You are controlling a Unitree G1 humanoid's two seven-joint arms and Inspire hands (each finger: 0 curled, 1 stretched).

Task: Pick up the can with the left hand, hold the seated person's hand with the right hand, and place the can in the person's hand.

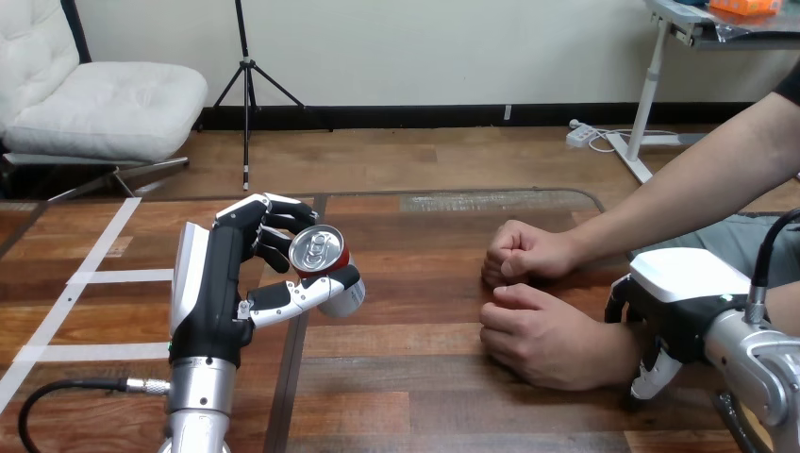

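Now | left hand point(212, 283) wrapped round can point(325, 269), centre-left of frame, top tilted toward camera | nearer fist point(538, 335) lies right of can, closed | right hand point(675, 302) just beside that fist, lower right; possibly touching, grip cannot be told

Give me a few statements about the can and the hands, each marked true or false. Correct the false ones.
1. The left hand has its fingers curled round the can. True.
2. The can lies in the person's hand. False: the robot's left hand holds it, apart from both of the person's hands.
3. The person's farther hand and nearer hand rest on the table, fingers curled. True.
4. The right hand is at the view's left. False: it is at the right, by the nearer hand's wrist.
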